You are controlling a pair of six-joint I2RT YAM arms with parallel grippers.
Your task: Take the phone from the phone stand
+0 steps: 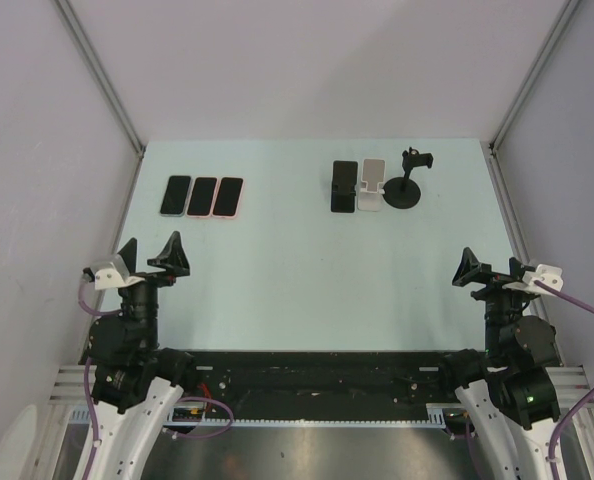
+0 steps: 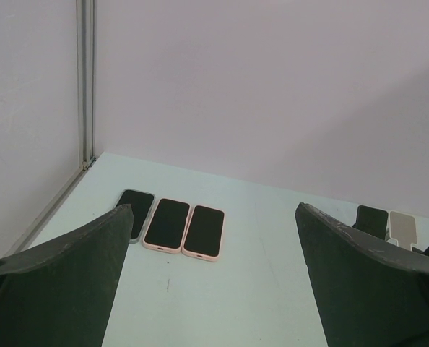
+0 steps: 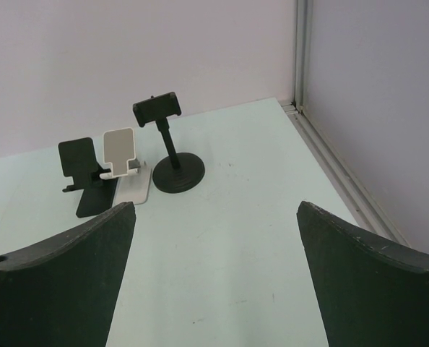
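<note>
Both arms sit at the table's near edge, the left gripper (image 1: 152, 243) at eight o'clock and the right gripper (image 1: 492, 268) at four. Each has its fingers spread fully wide with nothing between them.

Three stands cluster at one o'clock: a black stand (image 1: 344, 186), a white stand (image 1: 372, 185) and a round-based clamp stand (image 1: 405, 187). Three phones (image 1: 202, 196) lie flat in a row at eleven o'clock, one dark-cased and two pink.

The phone to lift is hard to pick out; the dark slab (image 2: 372, 220) on the black stand is only its backrest.
</note>
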